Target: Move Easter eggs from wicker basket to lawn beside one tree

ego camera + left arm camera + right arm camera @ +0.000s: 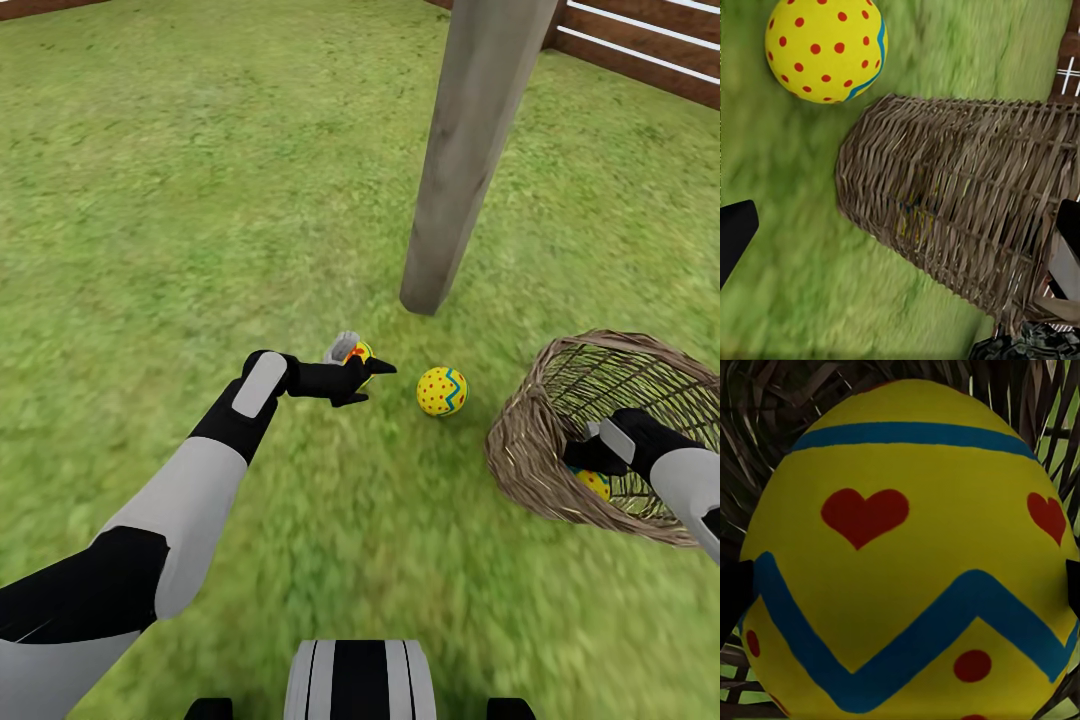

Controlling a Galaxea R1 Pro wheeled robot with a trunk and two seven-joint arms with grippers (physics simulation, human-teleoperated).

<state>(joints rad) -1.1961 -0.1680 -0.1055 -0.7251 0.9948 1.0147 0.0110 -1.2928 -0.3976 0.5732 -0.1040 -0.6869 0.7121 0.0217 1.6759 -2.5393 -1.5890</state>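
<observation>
The left hand (pixel 362 372) is low over the lawn (pixel 180 220), and a small egg (pixel 359 352) lies on the grass behind it; only a part of this egg shows. In the left wrist view the two dark fingertips (pixel 735 236) stand wide apart at the edges of the picture.

The right hand (pixel 588 462) reaches inside the basket (pixel 530 440). A third egg (pixel 594 484) lies there, just under the fingers. In the right wrist view this egg (pixel 907 555) is very close, with blue bands and red hearts, and the black fingertips (pixel 733 600) are at both its sides. Whether they touch it, I cannot tell.

A second egg (pixel 442 390), with red dots and a blue zigzag, lies free on the grass between the left hand and the basket. It is near the foot of the tree (pixel 470 150), whose pale trunk stands just behind it. The basket stands upright on the grass, its mouth up.

A brown slat fence (pixel 650 40) closes the garden behind the tree.
</observation>
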